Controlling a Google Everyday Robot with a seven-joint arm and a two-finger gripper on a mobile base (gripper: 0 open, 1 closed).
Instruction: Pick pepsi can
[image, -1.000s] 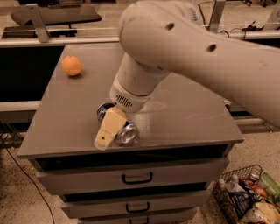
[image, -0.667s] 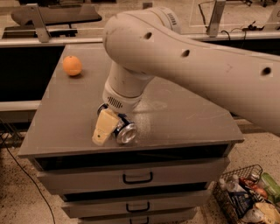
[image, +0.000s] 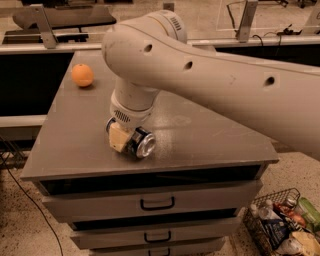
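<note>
The pepsi can (image: 144, 144) lies on its side near the front edge of the grey cabinet top (image: 215, 140), its silver end facing me and its dark body mostly hidden. My gripper (image: 128, 140) is down at the can, fingers astride its middle, with the wrist directly above it. The big cream arm (image: 210, 75) reaches in from the right and hides the far side of the can.
An orange fruit (image: 82, 75) sits at the back left of the cabinet top. Drawers with dark handles (image: 157, 204) are below the front edge. A wire basket (image: 280, 225) of packaged items stands on the floor at the lower right.
The arm has swung left and the wrist has come down closer over the can. The can lies in about the same spot.
</note>
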